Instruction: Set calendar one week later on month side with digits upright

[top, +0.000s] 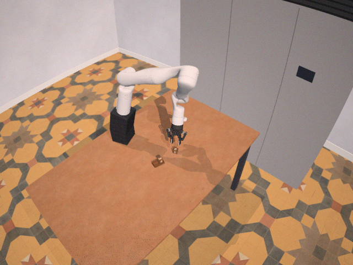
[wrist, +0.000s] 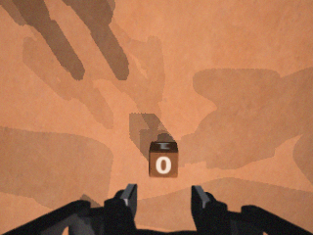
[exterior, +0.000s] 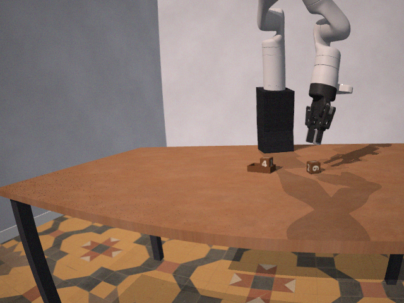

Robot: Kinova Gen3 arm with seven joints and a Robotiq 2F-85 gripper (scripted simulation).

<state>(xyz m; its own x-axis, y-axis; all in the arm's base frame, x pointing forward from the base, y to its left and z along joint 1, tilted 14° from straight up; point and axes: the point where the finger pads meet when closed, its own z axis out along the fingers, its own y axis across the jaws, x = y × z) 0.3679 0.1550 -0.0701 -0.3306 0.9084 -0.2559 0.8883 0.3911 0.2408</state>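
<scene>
Brown surface [exterior: 163, 182] carries the loose cube [exterior: 313, 166] at right of centre, directly below the half-spread, empty tool [exterior: 314, 141]; tray [exterior: 255, 168] with the other cube [exterior: 266, 161] lies leftward.

Arm [top: 159, 75] is reaching out from its base and bending down at the wrist [exterior: 324, 70]. Gripper [exterior: 314, 141] is pointing downward, fingers standing partly apart, gripping nothing.
</scene>
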